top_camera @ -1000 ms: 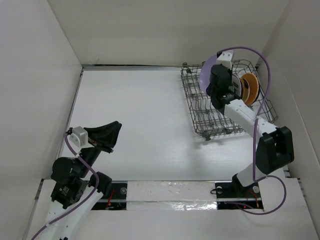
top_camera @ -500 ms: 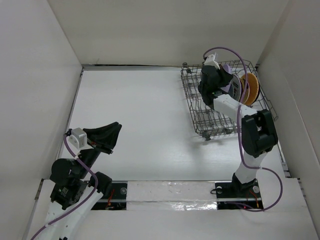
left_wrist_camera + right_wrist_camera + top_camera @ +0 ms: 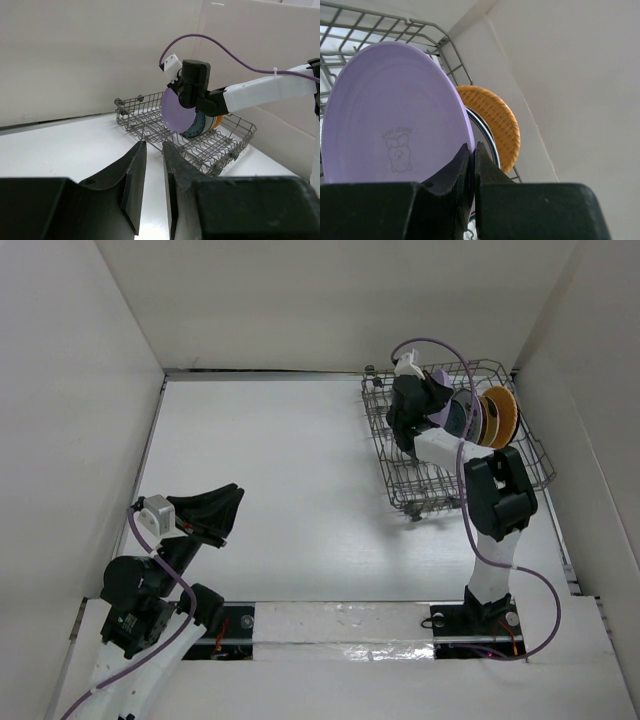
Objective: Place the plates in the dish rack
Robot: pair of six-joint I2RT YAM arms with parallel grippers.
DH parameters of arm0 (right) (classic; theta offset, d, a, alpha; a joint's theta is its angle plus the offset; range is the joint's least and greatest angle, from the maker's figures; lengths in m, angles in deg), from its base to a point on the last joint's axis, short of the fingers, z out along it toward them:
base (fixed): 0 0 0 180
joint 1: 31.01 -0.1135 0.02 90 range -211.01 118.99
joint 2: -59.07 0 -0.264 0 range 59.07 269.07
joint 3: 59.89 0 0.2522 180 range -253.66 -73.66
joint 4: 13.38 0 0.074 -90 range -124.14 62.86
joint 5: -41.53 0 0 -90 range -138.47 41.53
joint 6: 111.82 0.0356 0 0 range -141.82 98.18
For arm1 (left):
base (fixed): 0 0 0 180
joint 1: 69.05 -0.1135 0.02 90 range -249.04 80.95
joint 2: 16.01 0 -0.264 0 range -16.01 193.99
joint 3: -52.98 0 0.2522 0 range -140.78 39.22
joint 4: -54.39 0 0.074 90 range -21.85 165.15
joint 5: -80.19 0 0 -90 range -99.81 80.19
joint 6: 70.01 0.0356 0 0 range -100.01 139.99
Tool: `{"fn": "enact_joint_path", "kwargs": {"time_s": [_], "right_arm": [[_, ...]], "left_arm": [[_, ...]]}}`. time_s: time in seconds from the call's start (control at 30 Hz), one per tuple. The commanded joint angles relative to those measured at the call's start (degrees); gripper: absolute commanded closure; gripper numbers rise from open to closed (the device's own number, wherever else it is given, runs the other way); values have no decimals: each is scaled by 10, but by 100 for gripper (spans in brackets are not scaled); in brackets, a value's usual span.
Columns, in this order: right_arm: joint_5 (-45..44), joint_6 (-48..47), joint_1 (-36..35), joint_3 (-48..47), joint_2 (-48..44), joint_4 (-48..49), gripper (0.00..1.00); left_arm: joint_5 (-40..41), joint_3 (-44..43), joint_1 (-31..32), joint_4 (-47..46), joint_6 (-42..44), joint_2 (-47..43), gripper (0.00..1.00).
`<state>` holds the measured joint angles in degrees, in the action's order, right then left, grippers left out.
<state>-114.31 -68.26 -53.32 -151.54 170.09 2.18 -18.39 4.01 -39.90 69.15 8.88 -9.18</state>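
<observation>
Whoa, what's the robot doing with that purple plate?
The right arm grips a lavender round plate by its rim in shut jaws, holding it upright in the grey wire dish rack, next to a teal patterned plate and an orange round plate standing there. Whether it sits in a slot is unclear. The left arm rests near the front, jaws slightly apart and empty.

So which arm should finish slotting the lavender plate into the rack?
Right. The right gripper is clamped on the lavender plate, upright over the dish rack beside the racked orange plate. The left gripper sits far across the table, holding nothing.
</observation>
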Motion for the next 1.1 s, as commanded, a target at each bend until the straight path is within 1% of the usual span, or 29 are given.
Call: {"fn": "enact_joint_path", "kwargs": {"time_s": [0.0,0.2,0.43,0.53,0.6,0.63,0.67,0.73,0.77,0.8,0.83,0.87,0.9,0.93,0.97,1.0,1.07], "right_arm": [[-5,-50,-2,-31,13,51,100],[5,-59,-13,-3,15,65,100],[-2,-57,-25,23,18,84,100],[-17,-66,-30,40,14,114,100],[-29,-89,-42,78,7,192,100],[-32,-117,-42,90,7,224,99],[-43,-131,-42,99,9,279,98],[-56,-175,-49,114,26,334,97],[-69,-195,-55,119,35,403,96],[-76,-219,-62,128,56,445,95],[-81,-278,-62,132,67,494,85],[-89,-310,-67,133,81,593,79],[-93,-345,-67,129,96,638,75],[-97,-410,-67,116,127,682,71],[-103,-440,-72,107,141,743,71],[-105,-456,-72,99,153,744,71],[-107,-450,-77,96,161,742,74]], "left_arm": [[-3,0,3,-27,-4,8,83],[3,0,3,-28,-3,7,83],[0,0,3,-28,-3,6,83],[-4,0,3,-29,-4,1,83],[0,0,3,-29,-4,0,83],[1,0,3,-28,-4,1,83],[1,0,3,-28,-4,2,83],[-3,0,3,-28,-4,4,83],[-4,0,3,-29,-4,3,83],[-4,0,3,-30,-4,1,83],[-3,0,3,-30,-4,1,83],[-1,0,3,-29,-4,3,83],[-1,0,3,-29,-4,6,83],[-3,0,3,-29,-4,8,83],[-4,0,3,-29,-4,9,83],[-4,0,3,-29,-4,7,83],[0,0,3,-29,-4,6,83]]}}
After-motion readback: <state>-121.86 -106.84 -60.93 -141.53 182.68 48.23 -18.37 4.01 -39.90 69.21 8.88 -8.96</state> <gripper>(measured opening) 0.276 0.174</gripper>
